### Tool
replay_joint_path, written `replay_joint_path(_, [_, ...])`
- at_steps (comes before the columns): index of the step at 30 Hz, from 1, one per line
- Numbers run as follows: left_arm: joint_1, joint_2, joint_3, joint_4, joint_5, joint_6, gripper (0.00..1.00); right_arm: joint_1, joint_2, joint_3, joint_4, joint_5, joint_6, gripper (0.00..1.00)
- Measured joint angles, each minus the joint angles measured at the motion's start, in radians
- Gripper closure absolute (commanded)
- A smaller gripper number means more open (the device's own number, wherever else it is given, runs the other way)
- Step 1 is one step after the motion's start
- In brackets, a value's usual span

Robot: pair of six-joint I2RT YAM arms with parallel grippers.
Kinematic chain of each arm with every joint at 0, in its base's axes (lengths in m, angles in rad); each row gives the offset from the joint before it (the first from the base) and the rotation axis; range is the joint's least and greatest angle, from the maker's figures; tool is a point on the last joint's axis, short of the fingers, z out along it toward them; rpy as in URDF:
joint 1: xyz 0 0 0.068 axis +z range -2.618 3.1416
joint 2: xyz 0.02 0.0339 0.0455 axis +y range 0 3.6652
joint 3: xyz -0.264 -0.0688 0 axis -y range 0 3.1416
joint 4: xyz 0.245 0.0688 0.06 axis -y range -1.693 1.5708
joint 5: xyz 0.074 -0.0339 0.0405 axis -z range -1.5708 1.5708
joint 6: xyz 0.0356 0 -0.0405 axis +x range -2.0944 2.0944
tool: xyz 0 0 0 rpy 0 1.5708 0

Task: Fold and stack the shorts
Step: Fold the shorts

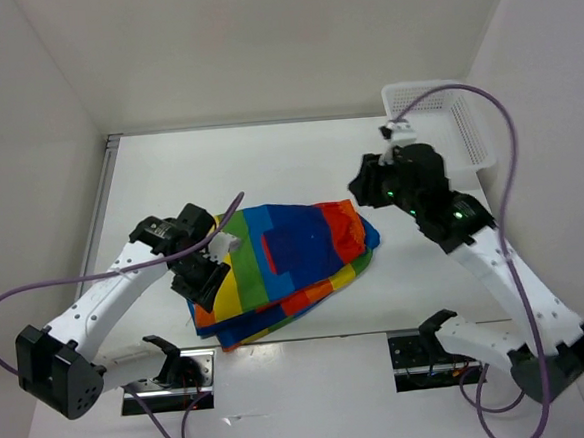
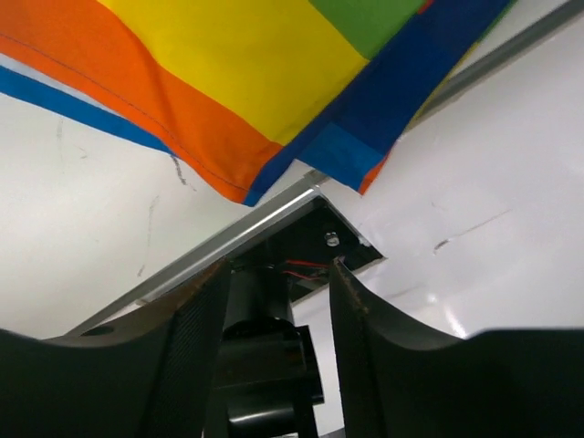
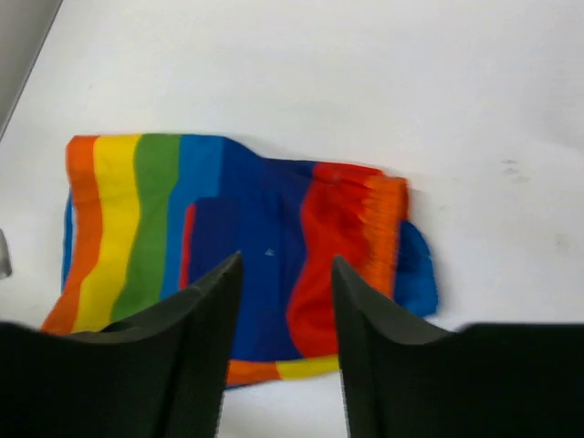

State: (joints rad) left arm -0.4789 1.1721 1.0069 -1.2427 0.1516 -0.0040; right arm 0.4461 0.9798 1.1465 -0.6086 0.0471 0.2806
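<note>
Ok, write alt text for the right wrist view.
Folded rainbow-striped shorts lie flat on a white table, their gathered red-and-orange edge at the right. The right gripper hangs above them, jaws open and empty.

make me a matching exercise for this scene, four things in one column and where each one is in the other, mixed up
Things:
1. shorts
2. white mesh basket
3. left end effector
4. right end effector

Places:
a. far right corner of the table
b. open, at the shorts' left edge
c. middle of the table
d. open, raised off the shorts' right end

Pairs: 1-c, 2-a, 3-b, 4-d
</note>
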Motion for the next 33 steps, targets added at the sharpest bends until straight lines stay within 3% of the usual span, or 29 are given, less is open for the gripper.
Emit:
replay_joint_path(2, [-0.003,0.000,0.000,0.012,-0.022,0.001,0.43,0.071,0.109,0.018,0.067,0.006,0.010,0.67])
replay_joint_path(3, [-0.003,0.001,0.000,0.029,-0.032,0.001,0.41,0.105,0.177,0.020,0.096,0.008,0.013,0.81])
replay_joint_path(6, [-0.002,0.006,-0.013,0.131,-0.066,0.001,0.41,0.154,0.385,0.010,0.144,0.000,0.029,0.99])
replay_joint_path(7, [-0.002,0.019,-0.025,0.174,-0.073,0.001,0.41,0.159,0.445,0.001,0.145,-0.003,0.034,1.00])
replay_joint_path(13, [0.001,0.240,-0.144,0.447,-0.164,0.001,0.43,0.159,0.624,-0.045,0.116,-0.011,0.069,1.00])
replay_joint_path(17, [0.032,0.401,-0.144,0.580,-0.210,0.000,0.43,0.159,0.708,-0.046,0.118,0.002,0.117,1.00])
replay_joint_path(21, [0.094,0.524,-0.010,0.580,-0.219,0.001,0.45,0.154,0.828,-0.032,0.127,0.045,0.163,1.00])
replay_joint_path(29, [0.229,0.811,0.383,0.789,-0.309,0.001,0.43,0.064,1.027,0.245,0.168,0.093,0.207,1.00])
replay_joint_path(33, [0.259,0.831,0.462,0.828,-0.315,0.001,0.41,0.031,1.049,0.349,0.208,0.083,0.177,0.87])
